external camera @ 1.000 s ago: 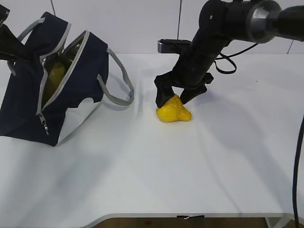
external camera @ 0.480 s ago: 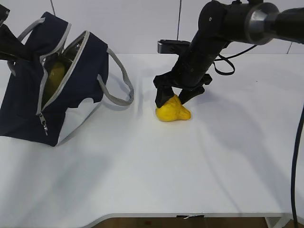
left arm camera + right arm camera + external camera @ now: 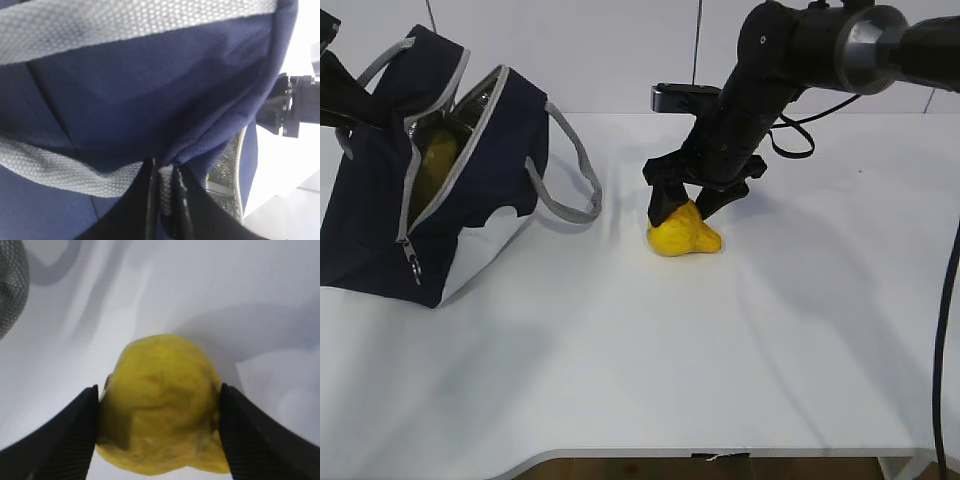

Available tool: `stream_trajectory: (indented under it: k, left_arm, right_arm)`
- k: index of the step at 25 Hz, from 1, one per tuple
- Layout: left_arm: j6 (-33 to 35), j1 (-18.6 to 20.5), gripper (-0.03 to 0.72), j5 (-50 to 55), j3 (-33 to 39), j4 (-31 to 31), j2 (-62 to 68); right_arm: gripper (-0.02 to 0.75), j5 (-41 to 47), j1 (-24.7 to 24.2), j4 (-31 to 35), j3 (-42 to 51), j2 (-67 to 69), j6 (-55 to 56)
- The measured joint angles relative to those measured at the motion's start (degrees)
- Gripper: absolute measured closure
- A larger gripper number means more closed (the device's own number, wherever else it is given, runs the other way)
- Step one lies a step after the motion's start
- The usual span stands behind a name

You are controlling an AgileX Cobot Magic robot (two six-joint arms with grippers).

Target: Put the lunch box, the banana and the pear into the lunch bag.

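Pear [image 3: 160,405] hasn't shifted on the table [image 3: 620,350]; my right gripper [image 3: 692,200] has narrowed until both fingers [image 3: 65,435] touch its sides. My left gripper [image 3: 164,192] stays pinched on the lunch bag [image 3: 430,170].

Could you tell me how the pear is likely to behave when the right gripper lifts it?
The pear looks rounded and lumpy, so it could twist or roll between the right gripper's fingers, which flank its widest part. Its surface looks smooth, perhaps slippery. It sits on the table, probably firm, not floppy.

White table [image 3: 620,380] before pale panelled wall [image 3: 620,50]
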Motion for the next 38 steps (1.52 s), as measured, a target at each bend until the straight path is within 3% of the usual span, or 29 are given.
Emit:
stream_trajectory:
  k: [8, 12, 20, 27, 32, 38]
  left_arm:
    - [0.0, 0.0, 0.667, 0.0, 0.0, -0.58, 0.0]
    - [0.0, 0.0, 0.667, 0.0, 0.0, -0.69, 0.0]
    - [0.0, 0.0, 0.667, 0.0, 0.0, -0.76, 0.0]
    - [0.0, 0.0, 0.667, 0.0, 0.0, -0.76, 0.0]
    - [0.0, 0.0, 0.667, 0.0, 0.0, -0.82, 0.0]
    - [-0.09, 0.0, 0.667, 0.0, 0.0, -2.72, 0.0]
  right_arm:
    - [0.204, 4.94, 0.0, 0.76, -2.23, 0.6, 0.0]
    - [0.204, 11.62, 0.0, 2.88, -8.17, 1.51, 0.02]
    - [0.206, 12.32, 0.0, 7.94, -19.43, 1.0, 0.63]
    - [0.206, 12.91, 0.0, 22.5, -19.75, -0.3, -0.12]
    - [0.206, 12.91, 0.0, 38.31, -19.89, -0.29, -5.91]
    - [0.207, 12.13, 0.07, 44.98, -19.89, -0.32, -11.36]
